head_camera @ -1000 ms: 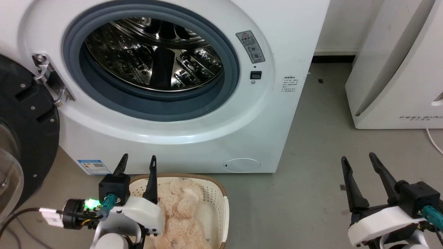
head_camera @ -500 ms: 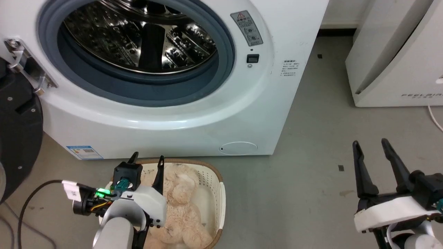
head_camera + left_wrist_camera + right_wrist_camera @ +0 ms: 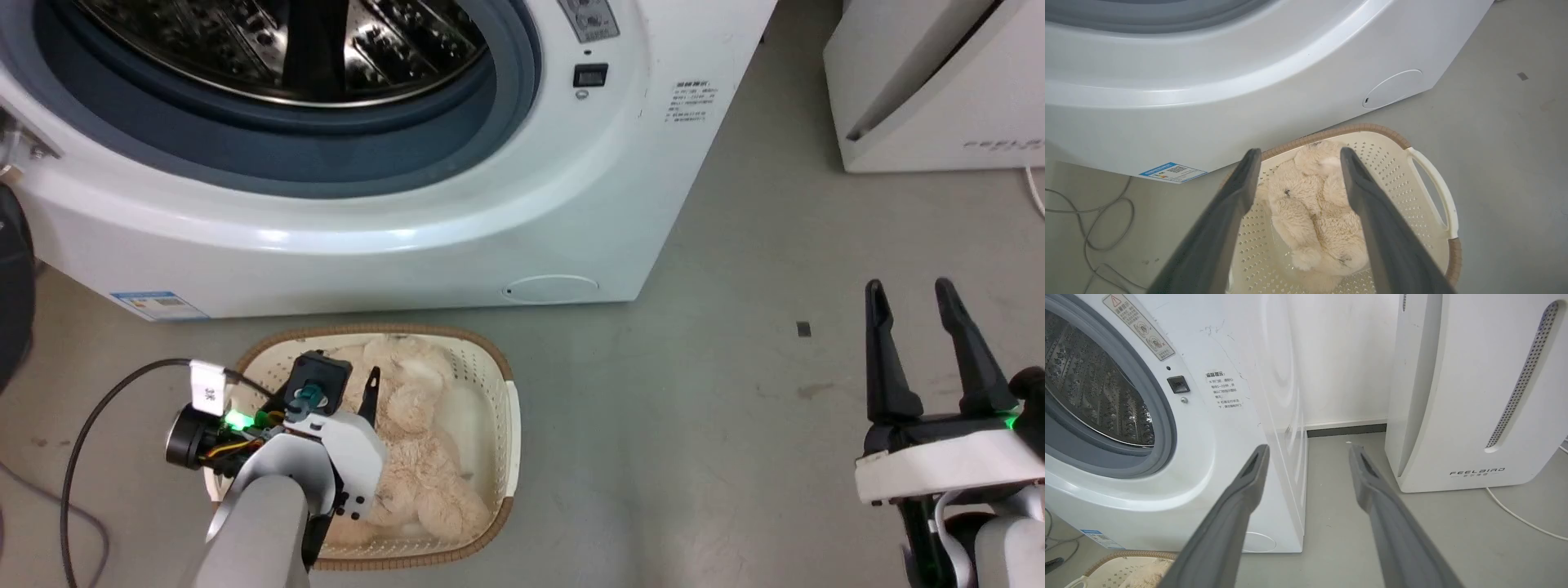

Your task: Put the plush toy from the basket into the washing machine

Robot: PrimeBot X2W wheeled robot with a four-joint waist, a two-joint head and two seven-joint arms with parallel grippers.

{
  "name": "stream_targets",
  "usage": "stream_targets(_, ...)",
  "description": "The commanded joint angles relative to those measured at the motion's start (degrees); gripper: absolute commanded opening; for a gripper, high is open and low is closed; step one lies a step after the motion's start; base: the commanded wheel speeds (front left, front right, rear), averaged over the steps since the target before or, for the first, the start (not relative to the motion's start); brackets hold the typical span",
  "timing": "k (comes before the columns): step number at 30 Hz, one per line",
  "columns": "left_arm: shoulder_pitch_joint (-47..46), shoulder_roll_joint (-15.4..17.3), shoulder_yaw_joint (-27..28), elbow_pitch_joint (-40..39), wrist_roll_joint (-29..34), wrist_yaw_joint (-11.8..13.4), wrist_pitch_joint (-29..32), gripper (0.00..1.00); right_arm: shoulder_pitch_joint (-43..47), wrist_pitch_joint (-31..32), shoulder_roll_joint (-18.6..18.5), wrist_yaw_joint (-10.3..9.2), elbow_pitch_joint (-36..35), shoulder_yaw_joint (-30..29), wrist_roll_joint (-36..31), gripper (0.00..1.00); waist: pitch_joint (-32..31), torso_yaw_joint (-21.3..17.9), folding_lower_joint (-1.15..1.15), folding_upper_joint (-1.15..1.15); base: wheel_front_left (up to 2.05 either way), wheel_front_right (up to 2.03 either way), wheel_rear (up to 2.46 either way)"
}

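Head view looks down on a cream oval laundry basket [image 3: 480, 369] with a brown woven-look rim, standing on the grey floor [image 3: 694, 408] just in front of the white front-loading washing machine [image 3: 408, 245]. The fluffy cream-beige teddy bear [image 3: 420, 461] lies inside it across its width, head towards the machine and feet towards the near rim. Above, the grey-gasketed porthole stands open onto the shiny perforated steel drum [image 3: 408, 41]. The left gripper [image 3: 1299, 153] hangs over the basket's left half with its jaws released. In the left wrist view its two dark fingers [image 3: 1367, 204] flank the bear's head and body, but whether they touch the fur cannot be told. The right gripper [image 3: 909, 287] is well apart at the lower right over bare floor, its jaws likewise spread and holding nothing. A white FEELBIRD appliance [image 3: 939, 82] stands to the right of the washer.
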Motion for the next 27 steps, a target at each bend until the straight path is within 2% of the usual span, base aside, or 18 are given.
stream_targets(1, -1.8, 0.5, -0.6, 1.3, 0.5, -0.2, 0.3, 1.0, -1.3, -0.6, 0.0, -0.02, -0.4, -0.2, 0.5, 1.0, 1.4, -0.4, -0.01, 0.0, 0.0, 0.0, 0.0)
stream_targets(18, -10.0, 4.7, -5.0, 11.5, 1.3, -1.8, 9.6, 1.0, -5.5, -2.6, 0.0, -0.02, -2.4, -1.3, 3.3, 1.0, 13.1, -2.1, -0.01, 0.0, 0.0, 0.0, 0.0)
stream_targets(27, -14.8, 5.8, -6.9, 16.8, 1.1, -2.0, 11.4, 1.0, -7.6, -3.7, 0.0, -0.03, -3.6, -2.2, 4.5, 1.0, 19.7, -2.6, -0.01, 0.0, 0.0, 0.0, 0.0)
